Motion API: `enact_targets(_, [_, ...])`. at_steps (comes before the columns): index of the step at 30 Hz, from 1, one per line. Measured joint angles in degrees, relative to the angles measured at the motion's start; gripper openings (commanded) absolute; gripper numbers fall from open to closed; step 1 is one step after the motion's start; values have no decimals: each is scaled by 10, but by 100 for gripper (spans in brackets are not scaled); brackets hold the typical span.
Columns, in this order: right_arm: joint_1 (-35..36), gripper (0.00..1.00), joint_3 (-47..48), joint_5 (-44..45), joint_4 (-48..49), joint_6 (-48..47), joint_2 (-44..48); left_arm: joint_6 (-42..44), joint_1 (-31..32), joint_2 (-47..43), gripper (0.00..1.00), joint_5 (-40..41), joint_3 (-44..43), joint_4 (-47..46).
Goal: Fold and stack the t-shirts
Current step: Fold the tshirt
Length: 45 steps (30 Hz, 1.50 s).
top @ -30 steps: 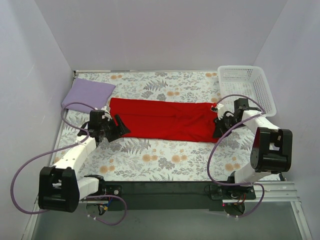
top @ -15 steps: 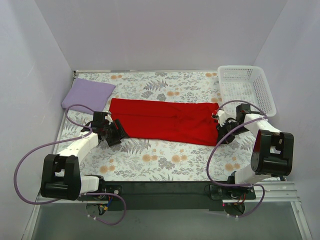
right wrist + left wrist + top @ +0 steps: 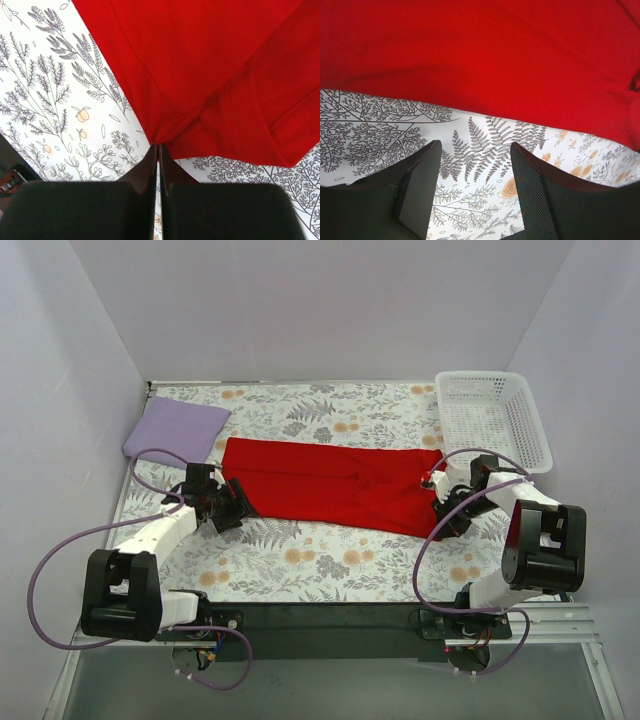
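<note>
1. The red t-shirt (image 3: 330, 485) lies flat across the floral cloth (image 3: 300, 550); the lavender t-shirt (image 3: 175, 428) sits folded, far left.
2. My right gripper (image 3: 158, 149) is clenched on the red one's puckered edge; my left gripper (image 3: 476, 155) gapes empty just beside the other end.
3. Limp and light, I judge: I'd pinch corners.

no readable text, labels, brand marks or numbers in any view. red t-shirt (image 3: 330, 488): plain cloth, no print or legible tag in the overhead or either wrist view. lavender t-shirt (image 3: 175, 428): plain. floral cloth (image 3: 300, 550): pattern only, no lettering. white basket (image 3: 490, 415): no marking legible. arm housings too small in the overhead view to make out any markings.
</note>
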State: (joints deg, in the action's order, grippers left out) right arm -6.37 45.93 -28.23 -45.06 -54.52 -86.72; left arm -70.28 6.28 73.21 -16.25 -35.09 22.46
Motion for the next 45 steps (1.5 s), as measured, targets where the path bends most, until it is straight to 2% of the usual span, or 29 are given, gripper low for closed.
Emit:
enact_targets(8, [0,4,-6,8,-3,-8,9,8,0,-54,63,-1,0,-3])
enact_targets(14, [-8,24,-7,24,-12,-11,22,18,0,-105,65,-22,0,-16])
enact_targets(15, [-10,32,-7,29,-15,-11,27,20,0,-113,65,-30,0,-20])
enact_targets(21, [-23,42,34,39,-36,-11,51,28,0,-146,65,-73,0,-48])
enact_targets(27, [-17,43,122,-18,-52,-2,33,30,0,-156,65,-100,5,-63])
enact_targets(35, [30,45,257,-98,-33,75,-82,30,3,-161,65,-110,9,-67])
enact_targets(45, [79,45,387,-70,22,189,-239,30,7,-164,65,-110,10,-67])
